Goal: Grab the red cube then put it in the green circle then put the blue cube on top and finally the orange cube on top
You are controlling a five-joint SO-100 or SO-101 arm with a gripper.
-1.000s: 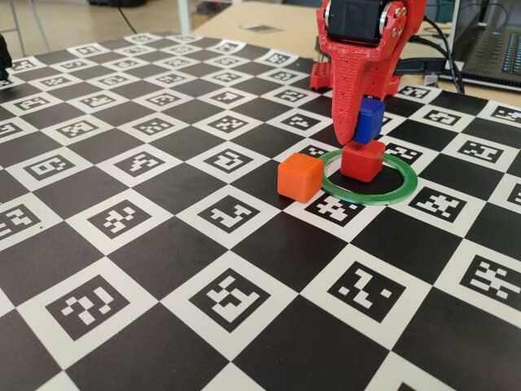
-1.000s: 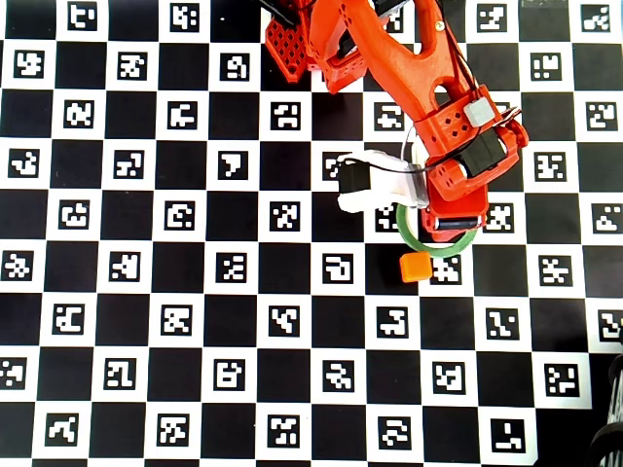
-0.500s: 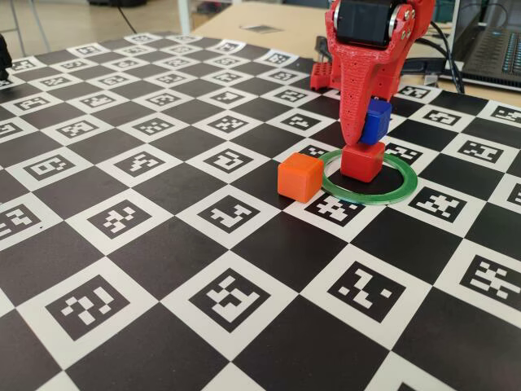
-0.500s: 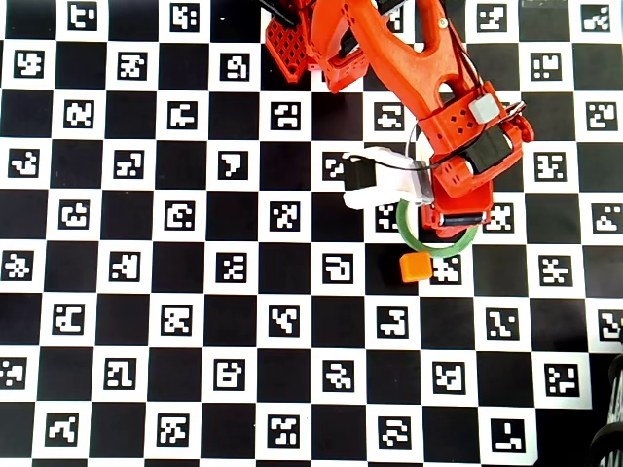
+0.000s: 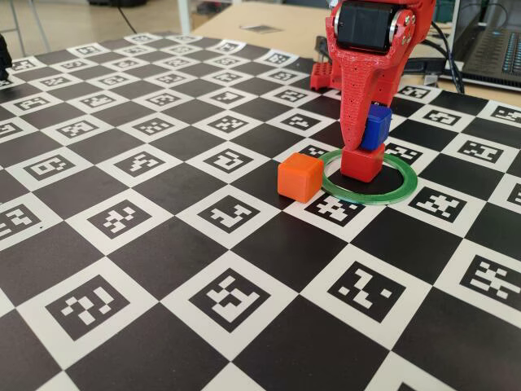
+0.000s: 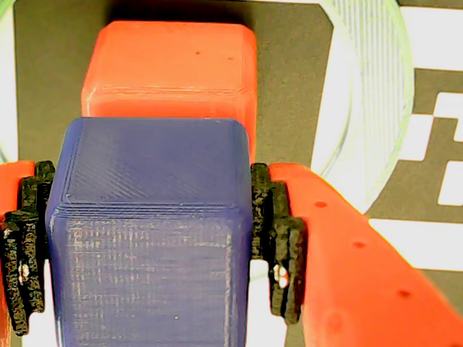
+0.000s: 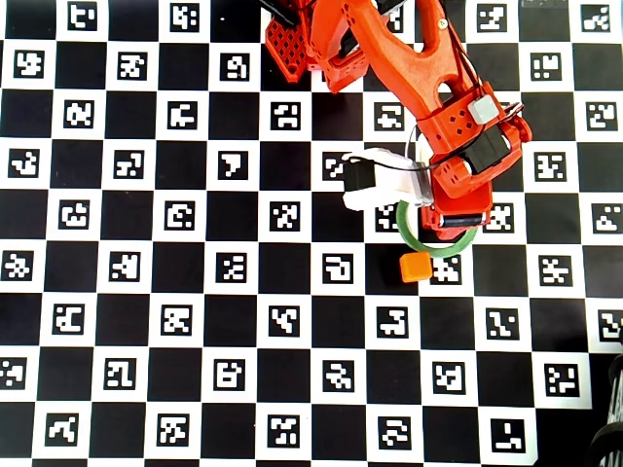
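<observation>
Your arm (image 7: 409, 68) is red printed plastic with black servos, a white wrist camera (image 7: 375, 182), and black-padded fingers (image 6: 278, 238).

Checkerboard mat (image 5: 163, 244) with square code markers covers table; laptop (image 5: 492, 49) at far right edge.

blue cube (image 5: 374, 127), red cube (image 5: 361, 162), orange cube (image 5: 299, 177)

In the fixed view, right of centre, the small matte red plastic cube (image 5: 362, 162) sits inside the thin flat green plastic ring (image 5: 399, 189). The small deep-blue plastic cube (image 5: 374, 126) is directly above it, between the claw (image 5: 364, 130) fingers. The small bright orange plastic cube (image 5: 299, 177) lies just left of the ring, outside it.
</observation>
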